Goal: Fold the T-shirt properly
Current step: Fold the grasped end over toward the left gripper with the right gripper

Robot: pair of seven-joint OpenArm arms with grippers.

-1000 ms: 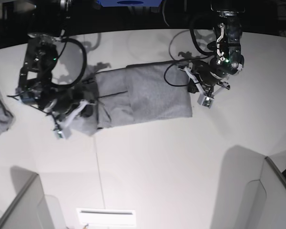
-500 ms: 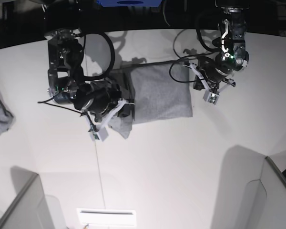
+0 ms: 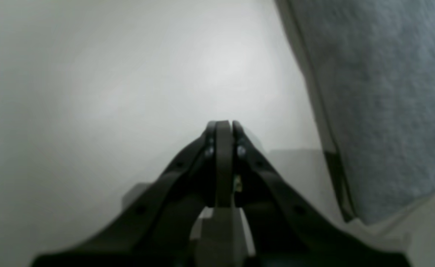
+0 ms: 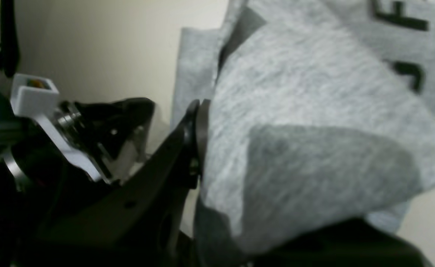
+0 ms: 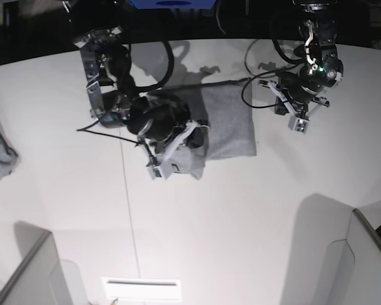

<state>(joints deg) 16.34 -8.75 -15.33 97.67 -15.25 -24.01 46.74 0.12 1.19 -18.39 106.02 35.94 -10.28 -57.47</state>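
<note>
The heather-grey T-shirt lies folded on the white table. My right gripper is shut on the T-shirt's left end and holds it lifted over the middle part. In the right wrist view the cloth drapes from that gripper, and black lettering shows on it. My left gripper is shut and empty, just right of the T-shirt. The left wrist view shows its fingertips pressed together above bare table, with the T-shirt's edge to their right.
A smaller piece of grey cloth lies at the table's left edge. Grey panels stand at the front left and front right corners. A white label sits at the front edge.
My right gripper has carried the T-shirt's left end to the right, over the rest of the shirt. My left gripper has drifted right, away from the shirt's edge.
</note>
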